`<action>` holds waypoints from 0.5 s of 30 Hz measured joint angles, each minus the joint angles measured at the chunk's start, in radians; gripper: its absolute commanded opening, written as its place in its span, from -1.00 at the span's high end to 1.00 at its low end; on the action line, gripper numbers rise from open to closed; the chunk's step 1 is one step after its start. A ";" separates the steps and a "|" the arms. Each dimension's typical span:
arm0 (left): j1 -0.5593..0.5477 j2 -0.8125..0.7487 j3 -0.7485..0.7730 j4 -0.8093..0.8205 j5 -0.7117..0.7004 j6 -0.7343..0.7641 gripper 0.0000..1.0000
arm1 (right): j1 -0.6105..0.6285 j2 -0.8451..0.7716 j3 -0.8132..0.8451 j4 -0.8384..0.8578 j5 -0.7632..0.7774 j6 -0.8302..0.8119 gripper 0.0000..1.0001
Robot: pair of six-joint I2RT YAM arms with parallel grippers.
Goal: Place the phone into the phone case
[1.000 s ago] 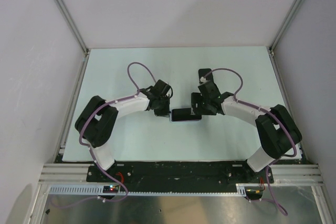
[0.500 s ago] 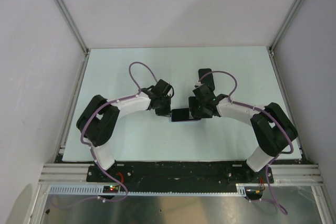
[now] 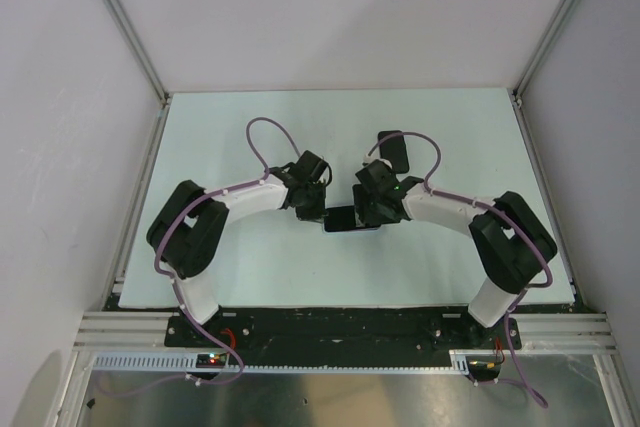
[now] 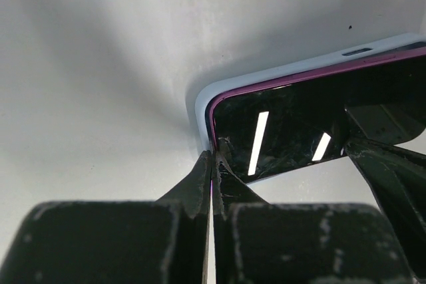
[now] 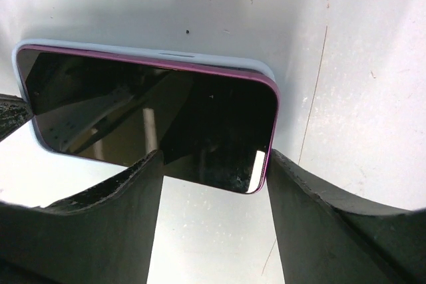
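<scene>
The phone has a dark screen and a magenta rim. It lies only partly inside a pale blue case, whose rim shows along the far side and left corner. My left gripper is shut, its tips pressed down at the phone's near left corner. My right gripper is open and empty over the right end of the phone. Its right finger is against the phone's right edge and the other is over the screen. The case rim shows behind the phone.
The pale mat is walled in by white panels on the left, back and right. Both arms meet at the mat's middle, left gripper and right gripper at either end of the phone. Purple cables loop above both wrists.
My right arm has moved slightly left, its gripper still over the phone's right end. The left arm and the phone have barely moved.
</scene>
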 measured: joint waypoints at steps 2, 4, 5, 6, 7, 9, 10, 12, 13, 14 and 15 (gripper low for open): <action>0.000 0.000 0.001 -0.001 0.000 0.000 1.00 | 0.010 0.007 0.008 -0.005 0.016 0.000 -0.43; -0.001 0.000 0.001 -0.001 -0.001 0.000 1.00 | 0.018 0.009 0.008 -0.005 0.027 -0.001 -0.52; -0.001 0.000 0.001 -0.001 -0.002 0.000 1.00 | 0.022 0.009 0.008 -0.005 0.029 -0.002 -0.55; -0.001 0.000 0.001 -0.001 -0.002 0.000 1.00 | 0.024 0.009 0.008 -0.005 0.031 -0.003 -0.58; -0.002 0.000 0.001 -0.001 -0.002 0.000 1.00 | 0.024 0.009 0.008 -0.005 0.028 -0.005 -0.59; -0.002 0.000 0.001 -0.001 -0.003 0.000 1.00 | 0.019 0.009 0.008 -0.005 0.024 -0.006 -0.61; -0.002 0.000 0.001 -0.001 -0.003 0.000 1.00 | 0.014 0.009 0.008 -0.005 0.021 -0.008 -0.61; -0.002 -0.001 0.001 -0.001 -0.005 0.001 1.00 | 0.004 0.006 0.008 -0.006 0.013 -0.012 -0.62; -0.002 -0.002 0.001 -0.001 -0.005 0.001 1.00 | -0.005 0.002 0.008 -0.006 0.010 -0.013 -0.62; -0.002 -0.003 0.001 -0.001 -0.005 0.001 1.00 | -0.013 -0.002 0.008 -0.006 0.007 -0.016 -0.62; -0.002 -0.004 0.001 0.000 -0.006 0.001 1.00 | -0.023 -0.008 0.008 -0.005 0.002 -0.017 -0.62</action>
